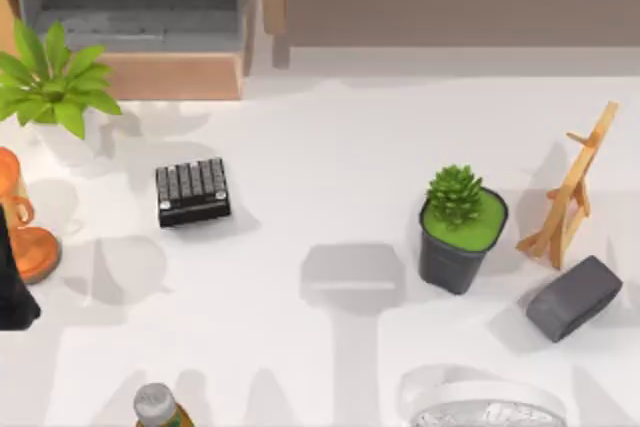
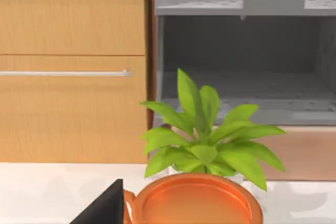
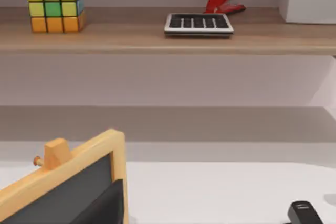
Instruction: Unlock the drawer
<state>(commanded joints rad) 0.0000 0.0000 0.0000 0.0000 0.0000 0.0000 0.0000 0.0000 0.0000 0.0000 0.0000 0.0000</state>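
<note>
Open cabinet at bench 11 o'clock, back-left corner: grey shelves empty, tan front panel facing the bench. One leafy plant (image 1: 52, 77) touches its front-left corner. One keypad (image 1: 193, 191) near, at 5 o'clock from the cabinet, with open white bench (image 1: 330, 177) around it. One potted succulent (image 1: 460, 229), one wooden easel (image 1: 572, 192), one grey block (image 1: 574, 297) at 3–4 o'clock. Left tool, right tool: cannot tell whether apart or together.

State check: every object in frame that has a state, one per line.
drawer: shut
keypad: flat on the table, keys up
potted succulent: upright
wooden easel: standing
leafy plant: upright
bottle: upright, capped
grey block: lying flat
</note>
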